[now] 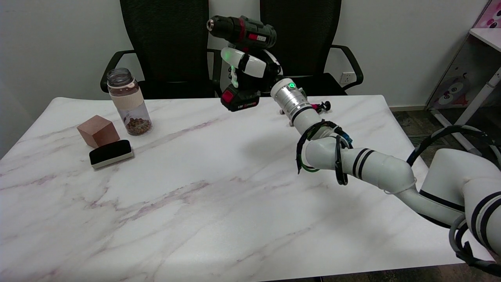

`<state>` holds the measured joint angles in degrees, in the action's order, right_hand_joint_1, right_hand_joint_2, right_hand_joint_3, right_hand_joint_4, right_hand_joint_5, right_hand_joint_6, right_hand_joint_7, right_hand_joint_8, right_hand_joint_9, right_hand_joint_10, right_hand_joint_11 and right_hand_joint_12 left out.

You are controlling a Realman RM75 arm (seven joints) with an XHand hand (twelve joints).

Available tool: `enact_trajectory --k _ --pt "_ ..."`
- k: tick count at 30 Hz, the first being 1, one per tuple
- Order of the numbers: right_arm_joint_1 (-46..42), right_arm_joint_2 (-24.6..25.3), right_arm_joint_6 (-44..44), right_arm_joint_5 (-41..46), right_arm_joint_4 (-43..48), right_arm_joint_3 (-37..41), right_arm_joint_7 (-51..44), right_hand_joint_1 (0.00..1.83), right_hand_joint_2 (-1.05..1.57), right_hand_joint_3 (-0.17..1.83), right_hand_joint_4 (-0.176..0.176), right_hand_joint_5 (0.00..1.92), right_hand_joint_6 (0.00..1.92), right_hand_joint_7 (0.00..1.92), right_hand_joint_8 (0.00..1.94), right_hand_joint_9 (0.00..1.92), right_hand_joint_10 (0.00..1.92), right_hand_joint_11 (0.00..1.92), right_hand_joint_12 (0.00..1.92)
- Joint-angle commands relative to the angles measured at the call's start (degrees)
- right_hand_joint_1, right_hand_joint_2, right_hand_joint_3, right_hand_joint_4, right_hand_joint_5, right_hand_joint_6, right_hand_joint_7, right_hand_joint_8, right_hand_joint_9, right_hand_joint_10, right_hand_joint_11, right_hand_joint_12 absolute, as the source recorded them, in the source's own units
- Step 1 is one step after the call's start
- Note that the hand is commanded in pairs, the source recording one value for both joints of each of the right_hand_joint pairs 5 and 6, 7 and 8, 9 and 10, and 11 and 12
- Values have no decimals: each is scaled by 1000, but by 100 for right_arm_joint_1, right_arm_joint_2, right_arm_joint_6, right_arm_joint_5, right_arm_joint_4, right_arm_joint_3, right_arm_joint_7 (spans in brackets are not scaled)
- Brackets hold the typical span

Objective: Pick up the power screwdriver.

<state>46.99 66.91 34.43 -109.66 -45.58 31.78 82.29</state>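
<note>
White-and-purple marbled table [195,219] fills most of the view from its near edge. From the near right corner the robot's right arm [375,164] reaches up and across toward the far edge, white with black bands and black cables looped around it, ending in a silver wrist with a green light. Its right hand [250,68] is raised in the air above the table's far edge, fingers wrapped around the grip of the power screwdriver [242,31]. This tool is lifted clear of the table, held upright in the hand: its dark body with red trim sits above the fingers, the chuck pointing toward the left, and its black-and-red battery pack hangs just below the hand. Near the far left corner stand a clear bottle [128,102] with brown contents, a brown cube [98,130] just beside it, and a black eraser [111,153] nearer the camera. Two black chairs [168,43] stand behind the far edge.
</note>
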Motion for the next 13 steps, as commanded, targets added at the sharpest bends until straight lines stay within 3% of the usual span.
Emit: enact_trajectory --k 1,13 --pt "-57 -205 278 33 -580 -31 -47 985 1078 849 176 1920 1920 1920 1920 1920 1920 1920 1920" --pt "-365 -113 316 41 -974 4 -108 973 1057 878 175 1917 1917 1917 1917 1917 1917 1917 1917"
